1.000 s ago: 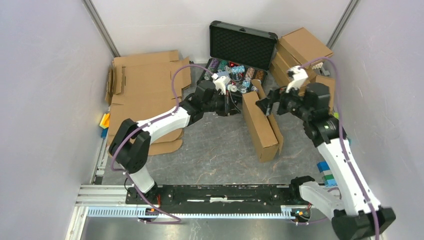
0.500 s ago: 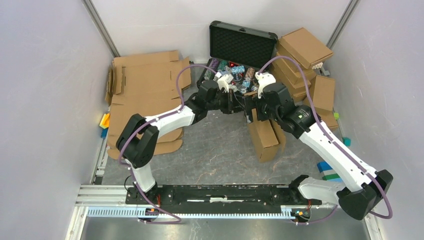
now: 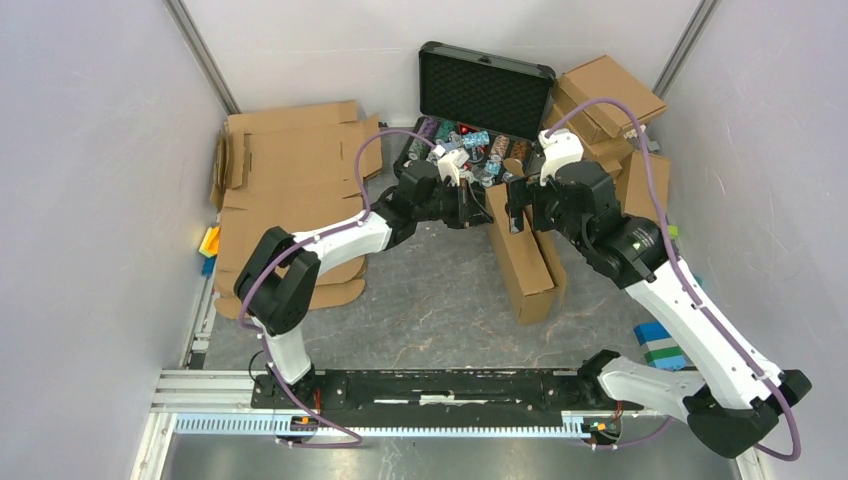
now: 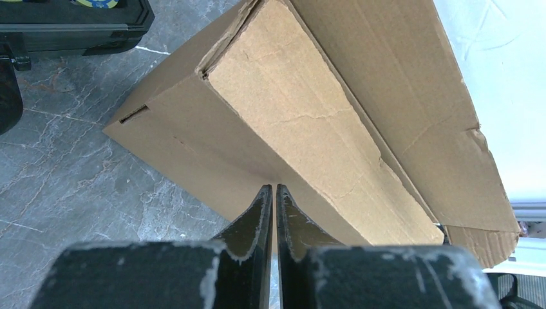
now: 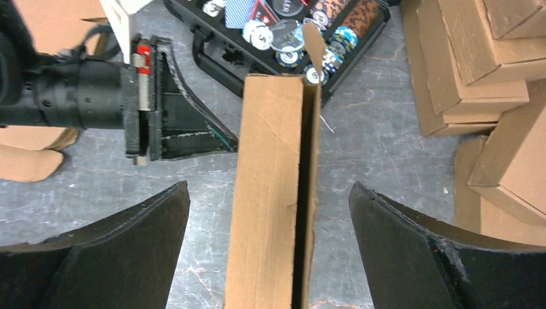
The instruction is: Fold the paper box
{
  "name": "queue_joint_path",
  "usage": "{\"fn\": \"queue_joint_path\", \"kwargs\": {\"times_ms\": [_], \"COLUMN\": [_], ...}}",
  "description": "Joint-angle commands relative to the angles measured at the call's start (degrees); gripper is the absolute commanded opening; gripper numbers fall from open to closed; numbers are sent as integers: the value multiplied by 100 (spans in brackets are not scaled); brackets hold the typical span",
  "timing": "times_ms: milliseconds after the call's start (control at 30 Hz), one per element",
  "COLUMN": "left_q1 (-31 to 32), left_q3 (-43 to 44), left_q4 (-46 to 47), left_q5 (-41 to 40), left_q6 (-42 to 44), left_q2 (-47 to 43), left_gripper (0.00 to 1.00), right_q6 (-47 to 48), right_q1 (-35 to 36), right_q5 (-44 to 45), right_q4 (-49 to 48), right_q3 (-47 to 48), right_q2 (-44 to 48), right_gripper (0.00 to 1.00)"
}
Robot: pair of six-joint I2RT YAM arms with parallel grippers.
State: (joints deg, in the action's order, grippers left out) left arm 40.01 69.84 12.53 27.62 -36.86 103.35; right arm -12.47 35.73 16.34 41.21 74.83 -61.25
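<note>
The paper box (image 3: 520, 262) is a folded brown cardboard mailer standing on its narrow side in the middle of the table, with a slit open along its top edge (image 5: 267, 193). My left gripper (image 3: 478, 208) is shut and empty. Its tips (image 4: 275, 188) touch the box's left face (image 4: 302, 109) near the far end. It also shows in the right wrist view (image 5: 187, 125). My right gripper (image 3: 515, 205) is open and hovers above the box's far end. Its fingers straddle the box without touching it (image 5: 268, 185).
A black hard case (image 3: 480, 100) with foam lid and colourful chips stands open just behind the box. Flat cardboard sheets (image 3: 290, 180) lie at the back left. Several folded boxes (image 3: 605, 95) are stacked at the back right. Coloured blocks (image 3: 657, 345) lie at the right edge.
My right gripper turned a little and still sits above the box's far end with the jaws open. My left gripper edged right up to the box.
</note>
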Motion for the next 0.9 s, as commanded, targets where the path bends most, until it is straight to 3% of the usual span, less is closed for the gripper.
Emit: {"fn": "queue_joint_path", "kwargs": {"times_ms": [0,500,767,867], "left_q1": [31,127,292,403], "left_q3": [192,332,393,424], "left_q4": [208,217,297,314], "left_q5": [129,201,224,218], "left_q6": [-82,-98,-153,-172], "left_q2": [-9,207,295,330], "left_gripper": [11,10,9,9], "right_q6": [120,-59,-194,-210], "right_q1": [-12,-299,-286,-290], "right_q5": [483,-526,-468,-507], "right_q4": [14,467,1052,1179], "right_q3": [-236,-501,-532,-498], "right_q2": [-89,-765,-979,-1033], "right_gripper": [98,98,98,94]}}
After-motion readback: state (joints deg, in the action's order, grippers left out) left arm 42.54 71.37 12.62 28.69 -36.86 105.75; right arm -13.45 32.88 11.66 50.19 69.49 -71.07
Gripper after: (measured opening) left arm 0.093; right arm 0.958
